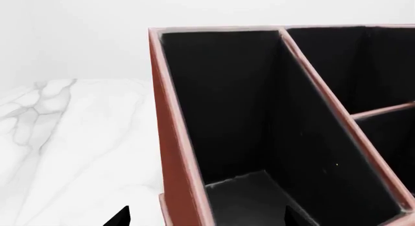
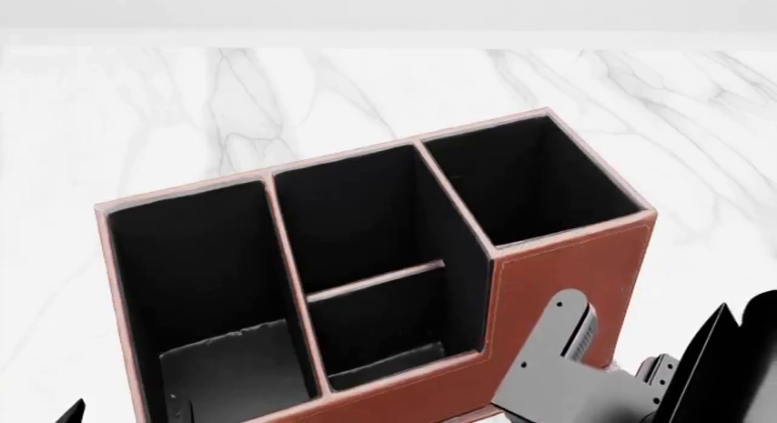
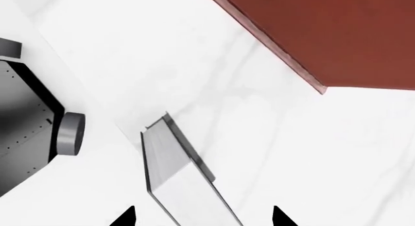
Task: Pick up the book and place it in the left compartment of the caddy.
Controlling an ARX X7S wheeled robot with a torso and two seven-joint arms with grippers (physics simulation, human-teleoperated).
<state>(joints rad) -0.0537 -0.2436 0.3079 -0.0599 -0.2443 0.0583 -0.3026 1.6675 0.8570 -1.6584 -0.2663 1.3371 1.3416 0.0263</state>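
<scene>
The reddish-brown caddy (image 2: pixel 559 268) fills the head view, with its four black-lined sections open to me. Its left compartment (image 2: pixel 195 259) is empty, and the dark flat rectangle low down is its floor. In the left wrist view the same compartment (image 1: pixel 227 104) shows a dark face with a pale edge (image 1: pixel 250 197) at its bottom. My left gripper (image 1: pixel 207 218) is open and empty, over the caddy's left outer wall (image 1: pixel 175 153). My right gripper (image 3: pixel 204 217) is open and empty above the marble table, beside the caddy's outer wall (image 3: pixel 337 36).
The white marble table (image 2: pixel 182 105) extends all round the caddy. My right arm (image 2: pixel 570 368) sits close to the caddy's front right corner. A pale grey flat bar (image 3: pixel 172 163) and a dark robot part (image 3: pixel 26 124) lie under the right gripper. The mug is out of view.
</scene>
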